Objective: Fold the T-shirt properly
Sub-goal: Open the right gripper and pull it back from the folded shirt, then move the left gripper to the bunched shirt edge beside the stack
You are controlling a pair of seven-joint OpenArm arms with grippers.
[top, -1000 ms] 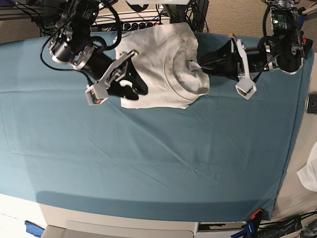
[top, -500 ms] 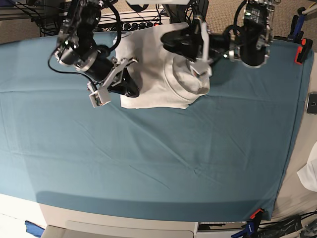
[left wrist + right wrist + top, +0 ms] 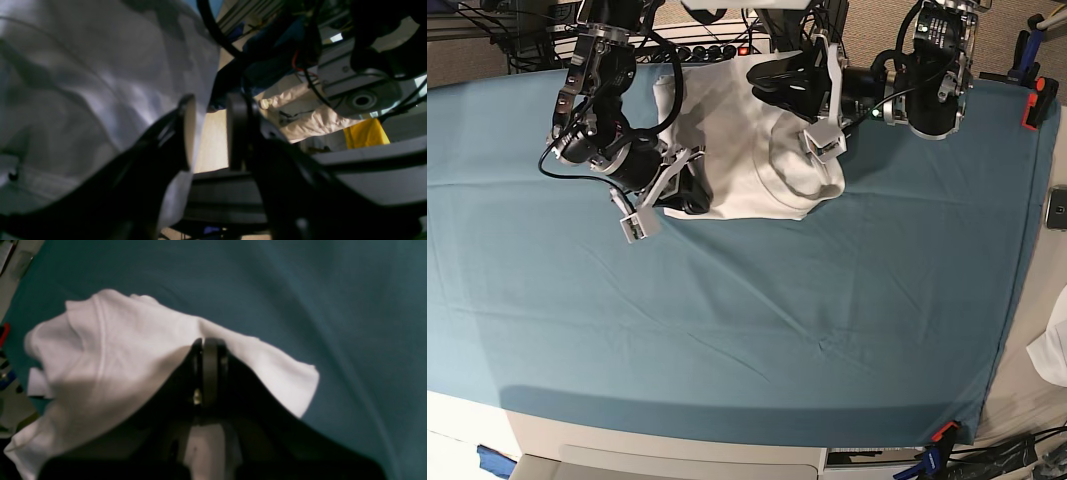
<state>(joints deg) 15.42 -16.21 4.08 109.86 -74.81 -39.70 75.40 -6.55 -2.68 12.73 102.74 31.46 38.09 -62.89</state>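
Crosswise, T-shirt (image 3: 747,140) toward far edge

Robotics lab; cable tangle (image 3: 717,45); teal-draped bench (image 3: 757,320)

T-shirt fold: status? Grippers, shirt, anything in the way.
Right gripper shut on T-shirt edge. Left gripper open at the shirt's far edge, nothing clamped. Shirt bunched on teal cloth. Nothing blocking.

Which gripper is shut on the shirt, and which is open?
The right gripper is pinched shut on the T-shirt; the left gripper shows a clear gap between its jaws.
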